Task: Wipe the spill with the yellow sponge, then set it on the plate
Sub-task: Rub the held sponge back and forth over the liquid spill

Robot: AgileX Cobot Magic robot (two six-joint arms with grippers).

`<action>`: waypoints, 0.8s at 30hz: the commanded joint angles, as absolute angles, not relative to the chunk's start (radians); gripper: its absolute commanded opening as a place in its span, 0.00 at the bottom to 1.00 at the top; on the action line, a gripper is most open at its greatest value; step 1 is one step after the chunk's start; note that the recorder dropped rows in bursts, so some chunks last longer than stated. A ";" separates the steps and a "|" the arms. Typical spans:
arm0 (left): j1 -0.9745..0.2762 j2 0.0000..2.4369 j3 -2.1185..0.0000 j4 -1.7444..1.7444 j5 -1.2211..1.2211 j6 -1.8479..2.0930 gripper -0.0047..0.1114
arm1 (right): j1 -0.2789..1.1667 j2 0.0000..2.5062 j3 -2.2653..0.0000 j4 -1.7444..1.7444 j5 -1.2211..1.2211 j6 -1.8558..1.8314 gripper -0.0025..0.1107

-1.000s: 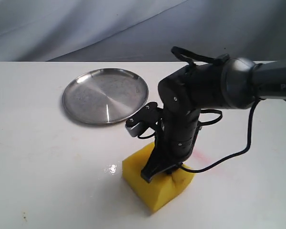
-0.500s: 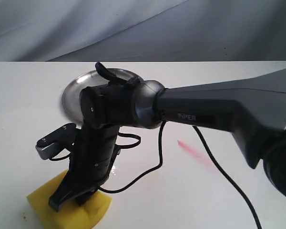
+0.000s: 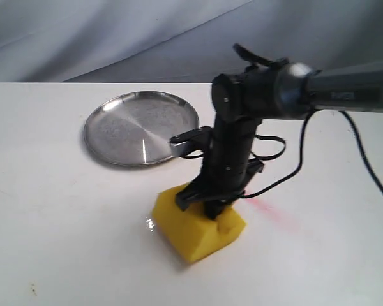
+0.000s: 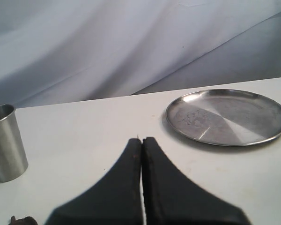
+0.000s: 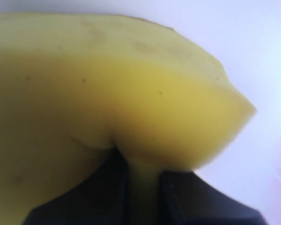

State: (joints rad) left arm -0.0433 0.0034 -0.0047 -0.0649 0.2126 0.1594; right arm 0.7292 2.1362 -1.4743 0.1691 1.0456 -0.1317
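Observation:
The yellow sponge (image 3: 195, 228) rests on the white table, pinched in the middle by my right gripper (image 3: 209, 205), which is shut on it from above. Up close, the sponge (image 5: 117, 93) fills the right wrist view, squeezed between the black fingers (image 5: 182, 197). A small glossy wet spot, the spill (image 3: 150, 224), lies just beside the sponge's left edge. The steel plate (image 3: 141, 127) sits behind and to the left, bare. My left gripper (image 4: 142, 140) is shut on nothing, high over the table, with the plate (image 4: 227, 116) ahead of it.
A pink-red streak (image 3: 274, 211) marks the table to the right of the sponge. A steel cup (image 4: 5, 142) stands beside the left gripper. A black cable (image 3: 293, 172) loops off the right arm above the table.
The right gripper dragged the sponge far to the left and front half a second ago, then swept it back right to the middle, beside the wet spot.

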 commanded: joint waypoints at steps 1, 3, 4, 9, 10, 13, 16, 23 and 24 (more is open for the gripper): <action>-0.048 0.000 0.000 -0.069 0.205 0.160 0.04 | 0.615 2.107 -1.338 0.037 1.047 -0.111 0.02; -0.048 0.000 0.000 -0.069 0.205 0.160 0.04 | 0.605 2.077 -1.295 0.035 1.047 -0.111 0.02; -0.048 0.000 0.000 -0.069 0.205 0.160 0.04 | 0.607 2.065 -1.278 0.035 1.047 -0.111 0.02; -0.048 0.000 0.000 -0.069 0.205 0.160 0.04 | 0.731 2.044 -1.296 0.104 1.019 -0.107 0.02; -0.048 0.000 0.000 -0.069 0.205 0.160 0.04 | 0.770 2.050 -1.314 0.117 1.004 -0.107 0.02; -0.048 0.000 0.000 -0.069 0.205 0.160 0.04 | 0.880 2.093 -1.402 0.130 0.994 -0.107 0.02; -0.048 0.000 0.000 -0.069 0.205 0.160 0.04 | 0.973 2.182 -1.540 0.167 1.041 -0.122 0.02; -0.048 0.000 0.000 -0.069 0.205 0.160 0.04 | 1.077 2.332 -1.830 0.250 1.168 -0.174 0.02; -0.048 0.000 0.000 -0.069 0.205 0.160 0.04 | 1.084 2.334 -1.848 0.247 1.172 -0.179 0.02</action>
